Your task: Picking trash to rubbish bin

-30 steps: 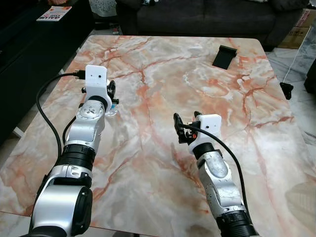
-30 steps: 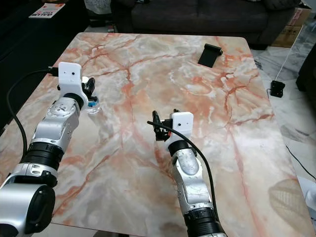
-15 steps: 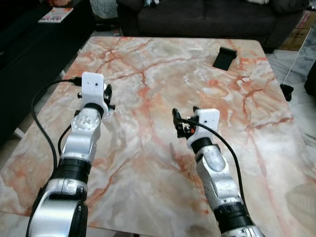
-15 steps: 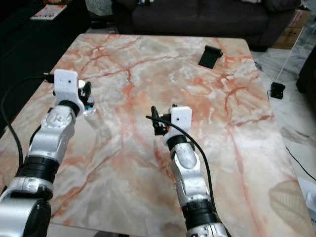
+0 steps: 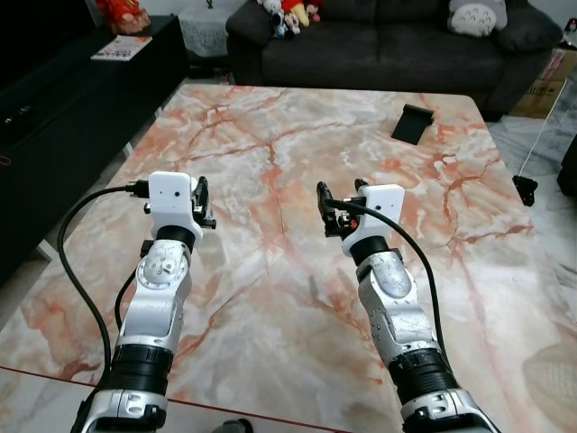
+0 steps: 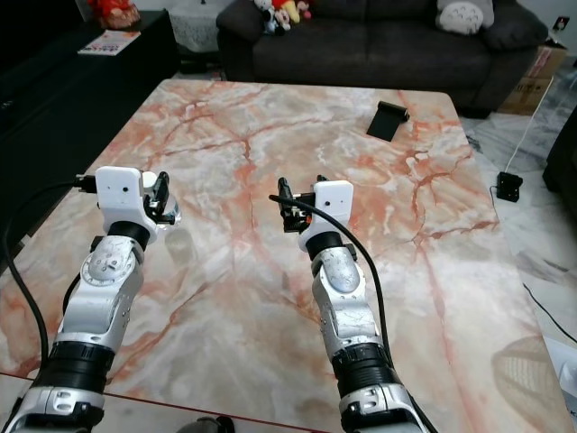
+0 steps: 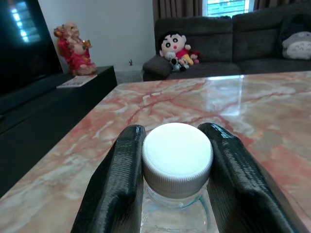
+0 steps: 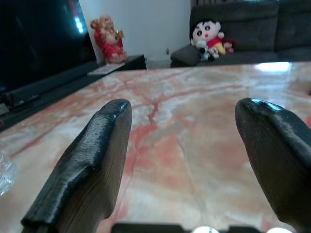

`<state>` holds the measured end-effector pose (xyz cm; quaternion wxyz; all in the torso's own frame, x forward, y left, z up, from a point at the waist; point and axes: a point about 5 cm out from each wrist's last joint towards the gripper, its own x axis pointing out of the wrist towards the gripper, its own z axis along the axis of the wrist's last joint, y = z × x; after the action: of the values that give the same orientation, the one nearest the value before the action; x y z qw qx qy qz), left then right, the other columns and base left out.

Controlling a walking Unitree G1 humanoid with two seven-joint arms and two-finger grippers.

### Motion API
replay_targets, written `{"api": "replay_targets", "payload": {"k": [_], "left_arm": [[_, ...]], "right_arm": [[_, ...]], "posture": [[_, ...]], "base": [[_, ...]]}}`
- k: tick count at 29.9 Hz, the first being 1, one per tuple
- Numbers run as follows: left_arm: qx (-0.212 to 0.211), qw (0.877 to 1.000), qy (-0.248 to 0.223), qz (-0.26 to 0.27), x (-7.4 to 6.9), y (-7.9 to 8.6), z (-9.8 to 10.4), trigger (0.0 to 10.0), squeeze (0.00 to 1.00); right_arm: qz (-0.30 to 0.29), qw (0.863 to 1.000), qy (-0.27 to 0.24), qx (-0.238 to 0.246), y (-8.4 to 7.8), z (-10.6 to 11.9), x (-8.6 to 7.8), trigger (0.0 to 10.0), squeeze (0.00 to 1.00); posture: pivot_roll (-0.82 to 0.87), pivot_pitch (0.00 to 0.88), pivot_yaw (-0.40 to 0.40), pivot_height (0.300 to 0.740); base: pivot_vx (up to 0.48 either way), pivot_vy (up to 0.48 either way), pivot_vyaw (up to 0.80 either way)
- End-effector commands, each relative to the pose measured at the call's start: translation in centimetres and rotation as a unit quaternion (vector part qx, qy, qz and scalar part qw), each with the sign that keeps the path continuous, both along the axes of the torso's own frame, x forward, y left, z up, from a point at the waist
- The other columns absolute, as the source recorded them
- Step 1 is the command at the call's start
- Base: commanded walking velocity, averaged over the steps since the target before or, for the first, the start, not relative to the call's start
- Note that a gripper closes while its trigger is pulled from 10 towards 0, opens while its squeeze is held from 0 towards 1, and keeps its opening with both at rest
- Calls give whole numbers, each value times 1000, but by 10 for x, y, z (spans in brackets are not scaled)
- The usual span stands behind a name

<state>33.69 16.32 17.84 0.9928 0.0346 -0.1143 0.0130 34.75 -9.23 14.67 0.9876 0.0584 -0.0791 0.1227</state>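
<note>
1. Orange-veined marble table (image 5: 297,135) spreads before a dark grey sofa (image 5: 379,41); a small black rectangular object (image 5: 413,123) lies near its far right corner.
2. Left gripper (image 7: 171,165) clamps a clear plastic bottle with a white screw cap (image 7: 177,155) at the neck, over the table's left side.
3. Right gripper (image 8: 194,145) hovers over mid-table; fingers spread wide, holding nothing.

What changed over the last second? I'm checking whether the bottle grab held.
The camera view tilted up, showing more of the sofa. The left gripper stays shut on the clear bottle by its white cap. The right gripper stays open above the marble table, holding nothing. The black object hasn't moved.
</note>
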Motion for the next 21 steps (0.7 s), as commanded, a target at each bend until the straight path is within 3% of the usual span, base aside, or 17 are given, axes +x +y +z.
{"api": "replay_targets", "payload": {"k": [1,21], "left_arm": [[13,1000,-19,-9,-3,-4,6,10000,0],[14,999,-18,-26,0,-14,7,10000,0]], "right_arm": [[2,1000,-11,5,3,6,3,10000,0],[0,1000,-15,4,3,1,3,10000,0]], "posture": [[101,0,48,740],[84,0,64,740]], "base": [[0,0,0],[0,0,0]]}}
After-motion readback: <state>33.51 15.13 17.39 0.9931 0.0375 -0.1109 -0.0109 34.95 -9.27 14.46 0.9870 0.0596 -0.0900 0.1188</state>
